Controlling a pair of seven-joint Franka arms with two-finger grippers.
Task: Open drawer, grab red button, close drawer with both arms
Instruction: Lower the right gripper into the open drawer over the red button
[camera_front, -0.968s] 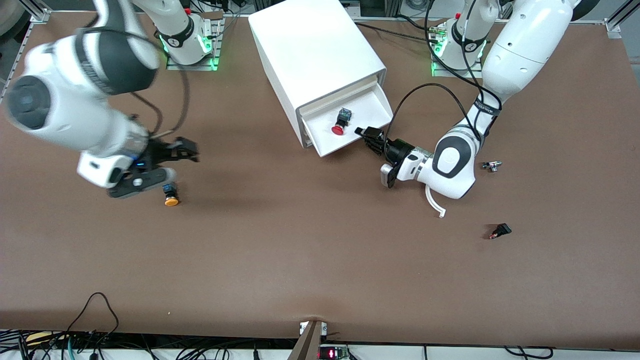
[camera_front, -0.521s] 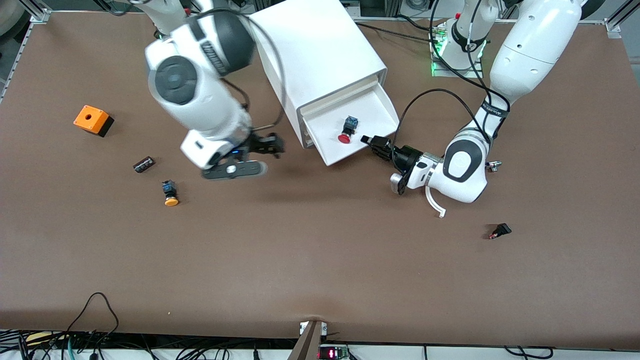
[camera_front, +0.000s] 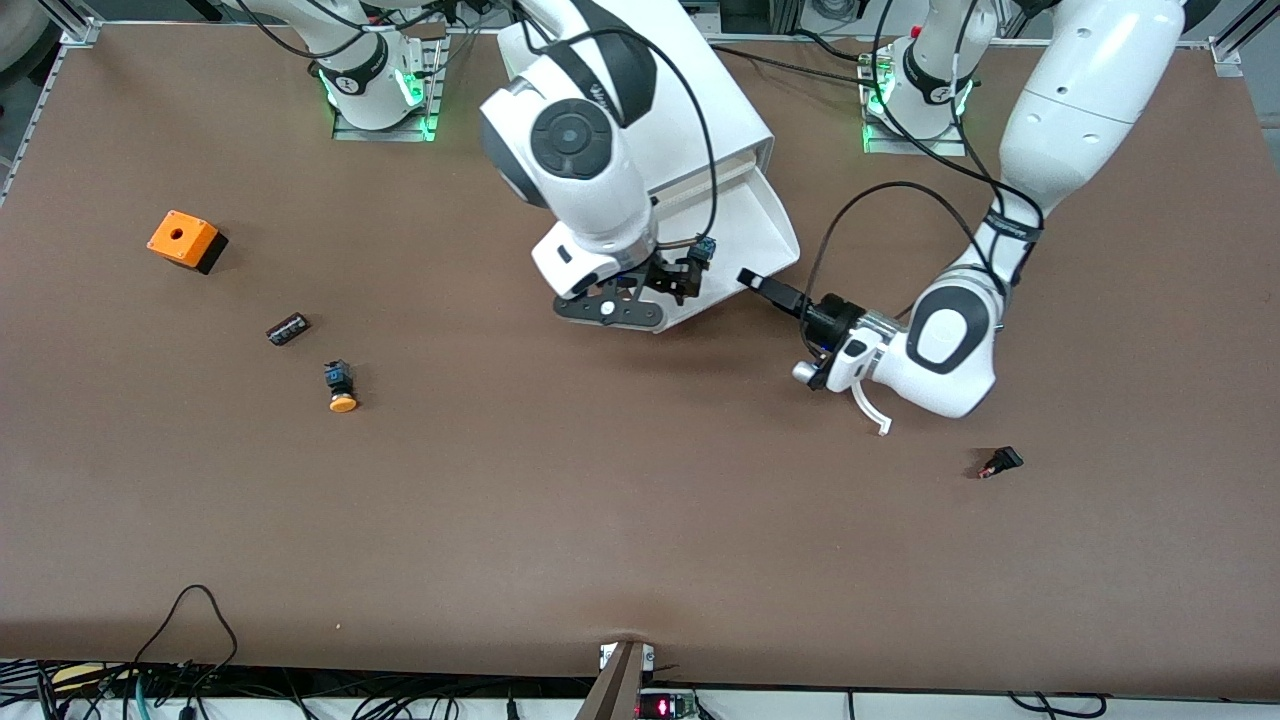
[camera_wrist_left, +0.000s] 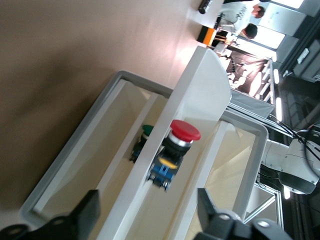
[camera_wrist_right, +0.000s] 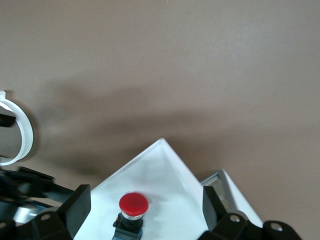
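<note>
The top drawer (camera_front: 762, 228) of the white cabinet (camera_front: 722, 100) is pulled out. The red-capped button (camera_wrist_right: 133, 204) lies on the drawer floor. In the front view only its blue body (camera_front: 707, 247) shows, past the right gripper. My right gripper (camera_front: 672, 282) hangs open over the drawer's front part, and its fingers (camera_wrist_right: 77, 205) are still above the button. My left gripper (camera_front: 762, 284) is open and empty, low by the drawer's front corner toward the left arm's end. It looks along the drawer at the button (camera_wrist_left: 182, 132).
An orange box with a hole (camera_front: 183, 240), a small dark part (camera_front: 288, 328) and an orange-capped button (camera_front: 340, 388) lie toward the right arm's end. A small black part (camera_front: 1000, 462) lies toward the left arm's end. A white ring-shaped part lies on the table, partly hidden by the left wrist.
The right arm swung from the right arm's end of the table over to the open drawer. The left gripper drew back a little from the drawer's front, and the drawer slid out slightly.
</note>
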